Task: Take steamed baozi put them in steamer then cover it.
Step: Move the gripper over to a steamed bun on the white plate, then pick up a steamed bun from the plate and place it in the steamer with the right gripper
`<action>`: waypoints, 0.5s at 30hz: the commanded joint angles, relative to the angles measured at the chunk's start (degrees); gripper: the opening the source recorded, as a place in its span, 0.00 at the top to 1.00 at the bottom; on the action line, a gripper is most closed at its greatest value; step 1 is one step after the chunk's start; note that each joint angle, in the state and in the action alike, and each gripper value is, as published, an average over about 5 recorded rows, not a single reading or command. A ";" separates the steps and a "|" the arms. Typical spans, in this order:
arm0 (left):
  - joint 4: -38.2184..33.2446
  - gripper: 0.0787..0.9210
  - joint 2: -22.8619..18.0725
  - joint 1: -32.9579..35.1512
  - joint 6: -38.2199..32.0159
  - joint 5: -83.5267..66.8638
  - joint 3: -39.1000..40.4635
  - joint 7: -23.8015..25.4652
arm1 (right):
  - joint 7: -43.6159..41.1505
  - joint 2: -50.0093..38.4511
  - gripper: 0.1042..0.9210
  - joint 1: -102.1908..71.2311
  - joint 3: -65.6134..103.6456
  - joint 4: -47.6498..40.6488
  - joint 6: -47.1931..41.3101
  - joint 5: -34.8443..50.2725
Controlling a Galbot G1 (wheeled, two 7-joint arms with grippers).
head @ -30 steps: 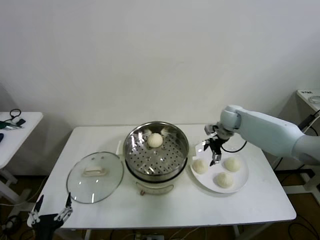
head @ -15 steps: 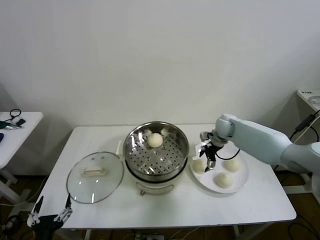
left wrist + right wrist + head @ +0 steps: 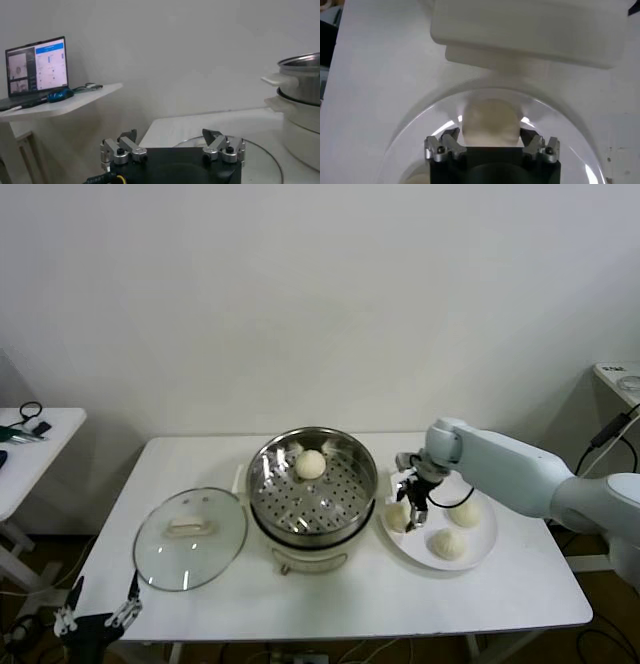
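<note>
The steamer [image 3: 264, 494] stands mid-table with one baozi [image 3: 311, 465] on its perforated tray. Three baozi lie on a white plate [image 3: 484, 550] to its right: a left one [image 3: 396, 517], a far one [image 3: 465, 513] and a near one [image 3: 448, 544]. My right gripper [image 3: 412, 519] is down over the left baozi, open, with its fingers on either side. In the right wrist view this baozi [image 3: 491, 120] fills the gap between the fingers [image 3: 451, 141]. The glass cover [image 3: 190, 537] lies flat on the table, left of the steamer. My left gripper [image 3: 98, 616] is parked, open, raised at the table's front left corner.
The steamer's cream base [image 3: 530, 30] is close beyond the plate's rim [image 3: 420, 130] in the right wrist view. A side table [image 3: 25, 446] with small items stands at the far left. The left wrist view shows the cover's rim [image 3: 260, 155], the steamer [image 3: 300, 100] and a laptop [image 3: 36, 67].
My right gripper has moved left and down from above the plate's middle onto the left baozi, which now sits between its fingers. The left arm has not moved.
</note>
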 commanded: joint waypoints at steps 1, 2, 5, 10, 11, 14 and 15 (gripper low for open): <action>-0.03 0.12 0.02 0.01 0.02 -0.04 0.00 0.01 | -0.13 0.39 0.25 -0.45 0.19 -0.39 -0.02 -0.16; -0.04 0.12 0.03 0.03 0.01 -0.06 -0.01 0.01 | -0.13 0.38 0.26 -0.42 0.20 -0.40 0.03 -0.14; -0.07 0.12 0.04 0.18 -0.04 -0.19 -0.04 0.00 | -0.09 0.29 0.28 -0.33 0.29 -0.34 0.16 -0.09; -0.19 0.12 0.03 0.42 -0.10 -0.21 0.04 0.02 | 0.04 -0.67 0.29 0.92 0.46 0.48 0.28 0.99; -0.23 0.12 0.03 0.44 -0.10 -0.18 0.07 0.04 | 0.08 -1.05 0.29 1.60 0.40 0.75 0.28 1.72; -0.36 0.12 0.09 0.48 -0.04 -0.15 0.20 0.14 | 0.10 -2.62 0.29 5.85 -1.17 1.83 0.25 5.41; -0.40 0.12 0.12 0.48 -0.02 -0.13 0.28 0.17 | 0.06 -3.14 0.29 7.62 -2.13 2.12 0.32 6.49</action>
